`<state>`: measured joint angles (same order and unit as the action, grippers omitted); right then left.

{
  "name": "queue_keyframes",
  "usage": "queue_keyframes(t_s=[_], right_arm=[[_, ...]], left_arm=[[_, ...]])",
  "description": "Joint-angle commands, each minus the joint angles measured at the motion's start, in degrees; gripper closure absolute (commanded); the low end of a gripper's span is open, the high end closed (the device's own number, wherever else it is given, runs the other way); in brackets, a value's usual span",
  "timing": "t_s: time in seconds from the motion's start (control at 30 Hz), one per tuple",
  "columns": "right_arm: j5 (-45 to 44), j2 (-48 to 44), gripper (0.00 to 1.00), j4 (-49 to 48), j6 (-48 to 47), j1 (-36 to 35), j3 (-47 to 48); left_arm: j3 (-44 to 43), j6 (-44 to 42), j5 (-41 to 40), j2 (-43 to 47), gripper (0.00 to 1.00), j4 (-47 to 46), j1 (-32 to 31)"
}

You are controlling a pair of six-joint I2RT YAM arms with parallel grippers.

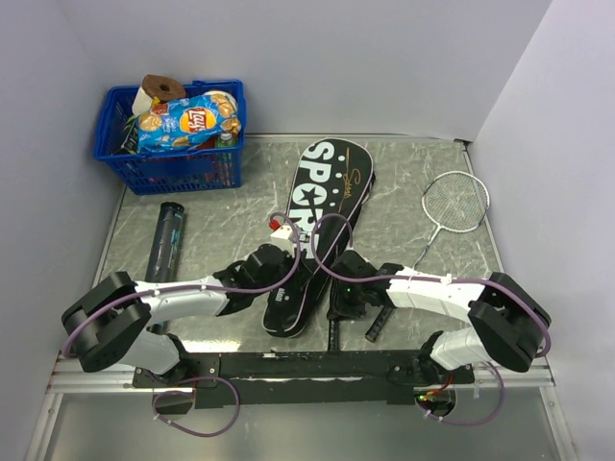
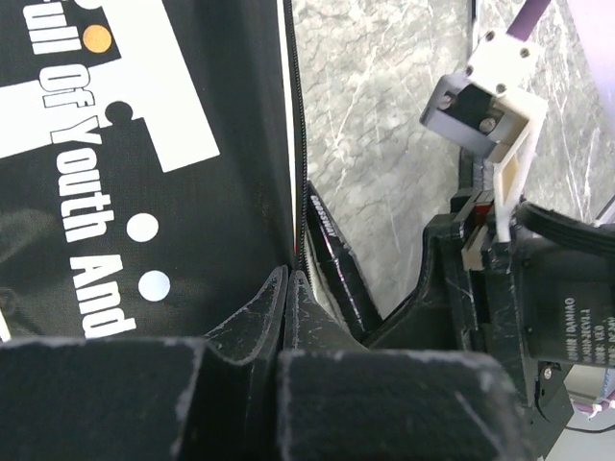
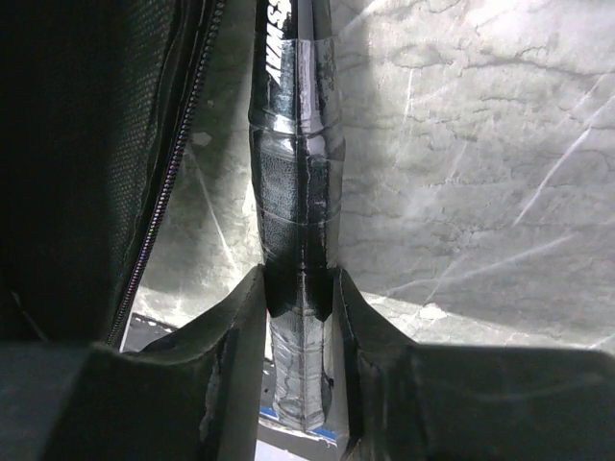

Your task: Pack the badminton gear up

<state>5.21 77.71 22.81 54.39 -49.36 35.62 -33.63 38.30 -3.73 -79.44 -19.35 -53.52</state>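
The step in hand looks like sliding one racket into the black cover, which lies slantwise on the desk, its broad lettered end toward the middle of the far edge and its narrow end toward the middle of the near edge. The left fingers are pressed together right on the cover's zip edge at that narrow end, apparently nipping the fabric to steady the opening. Just beside them, the right fingers pinch the wrapped black racket handle, which lies along the zip side and points at the near edge. Its head is hidden, so how far it sits inside cannot be told. The second racket lies apart by the right edge, head toward the far right corner. The dark tube lies near the left edge, in front of the blue basket in the far left corner. No shuttlecocks show. The task seems early. Next, the right arm probably needs to push the handle along the cover's length while the left holds the edge taut, keeping the frame clear of the zip teeth.
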Motion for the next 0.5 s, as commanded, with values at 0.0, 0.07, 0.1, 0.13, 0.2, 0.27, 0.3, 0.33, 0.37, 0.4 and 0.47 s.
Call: queue_keyframes(t_s=[0.0, 0.07, 0.1, 0.13, 0.2, 0.27, 0.3, 0.33, 0.37, 0.4, 0.47], right_arm=[[-2.4, -1.6, 1.0, 1.8, 0.5, -0.2, 1.5], [-3.2, -2.4, 1.0, 3.6, 0.1, 0.0, 3.4], [-3.5, -2.7, 1.0, 4.1, -0.4, 0.1, 4.0], [-3.6, -3.1, 1.0, 4.5, -0.6, 0.3, 5.2], [-3.4, -3.4, 1.0, 5.1, -1.5, 1.2, 6.8], [-3.5, -3.8, 1.0, 5.4, -2.2, 1.9, 7.9], [-3.3, -3.8, 1.0, 5.3, -2.4, 2.1, 8.8], [-2.9, -3.5, 1.0, 5.1, -2.5, 2.5, 9.3], [-2.8, -3.4, 1.0, 4.6, -2.8, 3.0, 9.6], [-2.6, -2.9, 1.0, 4.4, -2.9, 3.4, 10.3], [-2.4, -2.3, 1.0, 3.1, -2.9, 3.7, 10.8]], left_arm=[[1.5, 1.6, 2.0, 1.5, 0.99, -3.8, -0.6], [2.3, 2.4, 2.2, 1.4, 0.99, -4.4, -0.9], [2.6, 2.7, 2.3, 1.4, 0.99, -4.7, -1.1], [3.3, 3.0, 2.5, 1.4, 0.99, -5.0, -1.3], [3.7, 3.9, 2.6, 1.6, 0.99, -5.5, -1.8], [4.5, 4.9, 2.5, 1.5, 0.99, -6.0, -2.7], [5.1, 5.3, 2.5, 1.6, 0.99, -6.2, -3.3], [5.3, 6.3, 2.6, 1.7, 0.99, -6.6, -3.5], [5.7, 6.9, 2.7, 1.7, 0.99, -7.4, -3.8], [6.1, 7.3, 2.8, 1.8, 0.99, -7.9, -4.2], [6.3, 8.6, 3.1, 1.8, 0.99, -8.6, -4.8]])
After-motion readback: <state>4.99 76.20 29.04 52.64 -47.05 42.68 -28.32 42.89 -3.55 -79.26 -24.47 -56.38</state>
